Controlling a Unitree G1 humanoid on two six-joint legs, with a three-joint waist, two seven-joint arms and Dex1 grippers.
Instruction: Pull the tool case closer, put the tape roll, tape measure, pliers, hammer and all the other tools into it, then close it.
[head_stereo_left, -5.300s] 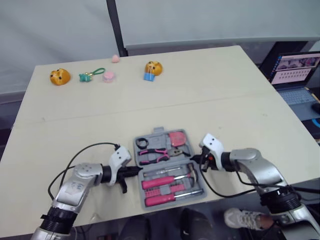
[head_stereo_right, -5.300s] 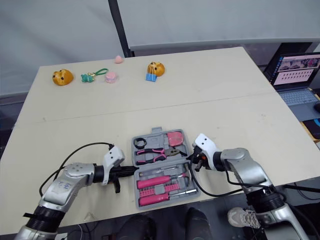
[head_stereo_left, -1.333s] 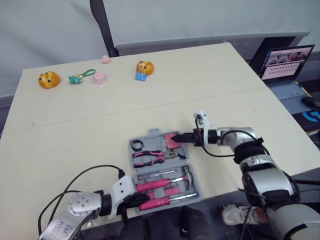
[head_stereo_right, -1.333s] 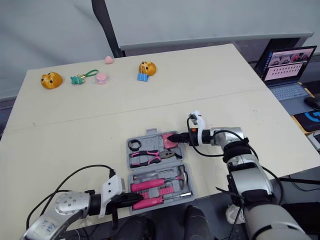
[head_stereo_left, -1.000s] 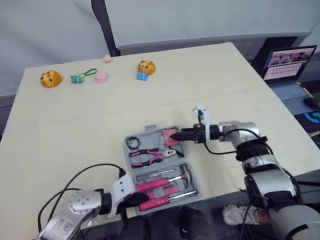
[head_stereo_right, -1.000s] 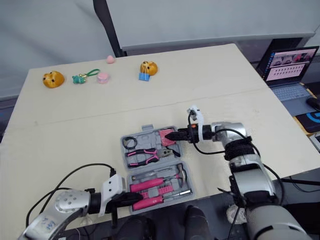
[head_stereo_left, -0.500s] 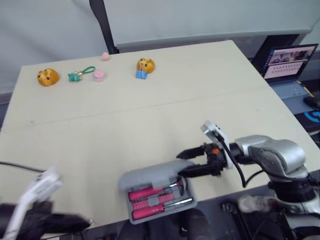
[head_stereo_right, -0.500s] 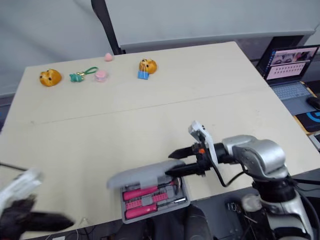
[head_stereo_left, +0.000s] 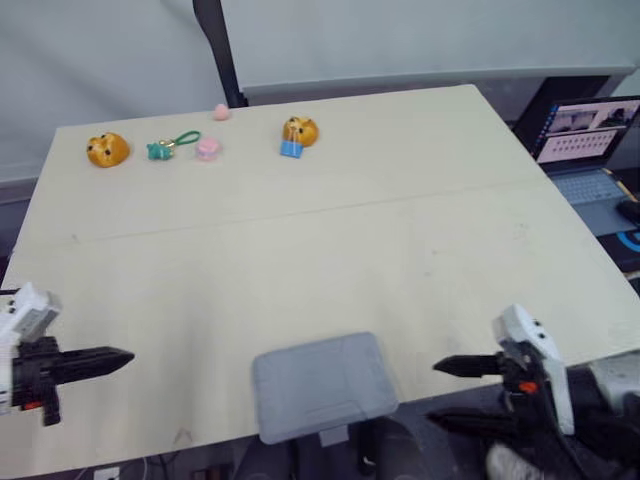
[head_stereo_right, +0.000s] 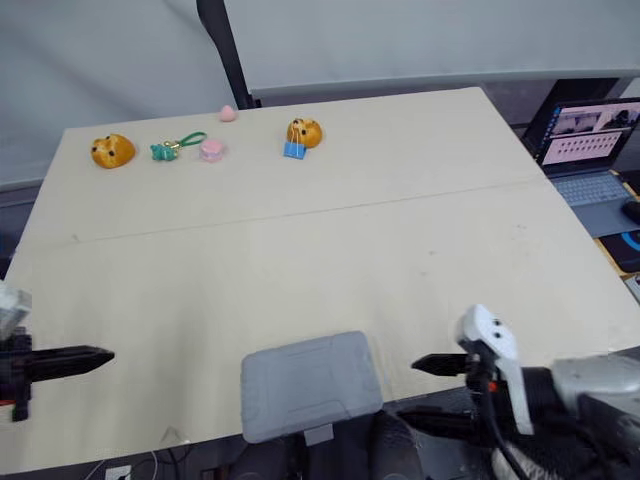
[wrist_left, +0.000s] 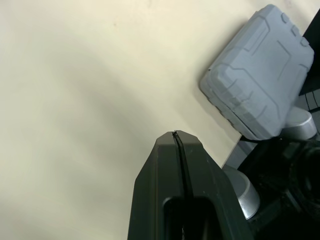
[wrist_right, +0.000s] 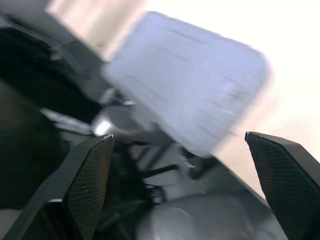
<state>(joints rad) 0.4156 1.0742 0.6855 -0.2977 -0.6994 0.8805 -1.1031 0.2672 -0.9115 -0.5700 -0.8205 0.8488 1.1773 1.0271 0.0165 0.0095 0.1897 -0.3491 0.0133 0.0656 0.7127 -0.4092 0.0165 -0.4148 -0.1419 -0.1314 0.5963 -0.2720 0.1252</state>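
Observation:
The grey tool case (head_stereo_left: 322, 383) lies flat with its lid down at the table's front edge, its handle tab poking over the edge. The tools are hidden inside it. My left gripper (head_stereo_left: 118, 357) hovers far out at the front left, shut and empty, pointing toward the case from well apart. In the left wrist view its fingers (wrist_left: 175, 150) are pressed together, with the case (wrist_left: 257, 70) beyond them. My right gripper (head_stereo_left: 442, 394) is to the case's right, just past the table's front edge, open and empty. The right wrist view has the case (wrist_right: 200, 95) blurred between the spread fingers (wrist_right: 86, 180).
Small toys line the far side of the table: an orange plush (head_stereo_left: 107, 149), a green keychain (head_stereo_left: 167, 147), two pink pieces (head_stereo_left: 208, 149) and an orange plush with a blue clip (head_stereo_left: 297, 132). A laptop (head_stereo_left: 585, 140) sits off the right edge. A black pole (head_stereo_left: 222, 50) rises behind.
The lid, half lowered under my right gripper, now lies flat on the case. My right gripper has drawn back to the right front. My left gripper is still moving, out at the far left.

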